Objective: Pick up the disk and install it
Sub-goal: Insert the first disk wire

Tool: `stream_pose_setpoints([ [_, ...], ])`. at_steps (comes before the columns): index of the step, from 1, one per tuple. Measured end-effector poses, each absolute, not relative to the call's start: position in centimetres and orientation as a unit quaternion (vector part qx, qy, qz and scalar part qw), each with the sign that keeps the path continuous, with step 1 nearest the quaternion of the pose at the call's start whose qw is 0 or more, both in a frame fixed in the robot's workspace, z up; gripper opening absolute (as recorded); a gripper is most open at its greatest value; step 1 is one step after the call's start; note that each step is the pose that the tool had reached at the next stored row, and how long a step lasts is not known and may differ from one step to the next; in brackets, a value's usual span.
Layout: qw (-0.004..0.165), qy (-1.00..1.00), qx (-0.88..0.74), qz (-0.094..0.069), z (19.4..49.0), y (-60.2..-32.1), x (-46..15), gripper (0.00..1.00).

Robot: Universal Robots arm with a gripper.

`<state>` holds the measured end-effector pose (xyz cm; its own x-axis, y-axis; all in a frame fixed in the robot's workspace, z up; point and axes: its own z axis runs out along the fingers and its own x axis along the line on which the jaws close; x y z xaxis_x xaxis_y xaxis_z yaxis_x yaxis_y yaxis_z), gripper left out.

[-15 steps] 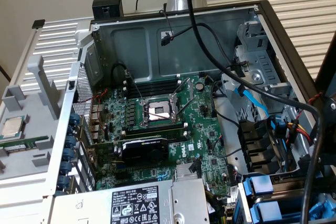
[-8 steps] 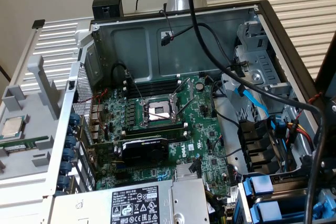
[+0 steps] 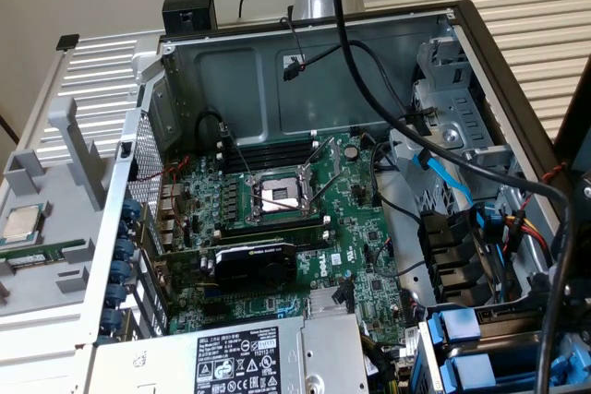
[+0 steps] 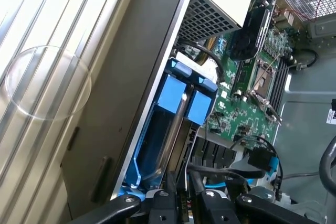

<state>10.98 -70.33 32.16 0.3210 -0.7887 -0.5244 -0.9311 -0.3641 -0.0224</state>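
— Biggest thing first?
— The open case (image 3: 240,71), with the motherboard (image 3: 277,200) inside.
— Where is the disk?
— The disk (image 4: 170,95), in its blue carrier, is slotted at the case's corner, just beside a second blue frame (image 4: 202,106).
— And the gripper?
— The gripper (image 4: 181,203) is right by those frames. I cannot tell whether it is spread or pinching.

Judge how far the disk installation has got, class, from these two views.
Looks done: the rectangular disk in its bright blue plastic carrier frame stands in the drive bay of the grey metal computer case. In hand: the black tool is close beside it. Left: whether it is fully seated or released cannot be told.
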Motion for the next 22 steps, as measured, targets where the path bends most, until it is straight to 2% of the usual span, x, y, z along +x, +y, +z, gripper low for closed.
stream_pose_setpoints([
  [22, 0.160, 0.540, -0.795, 0.223, 31.85, -70.10, 10.99, 0.24],
])
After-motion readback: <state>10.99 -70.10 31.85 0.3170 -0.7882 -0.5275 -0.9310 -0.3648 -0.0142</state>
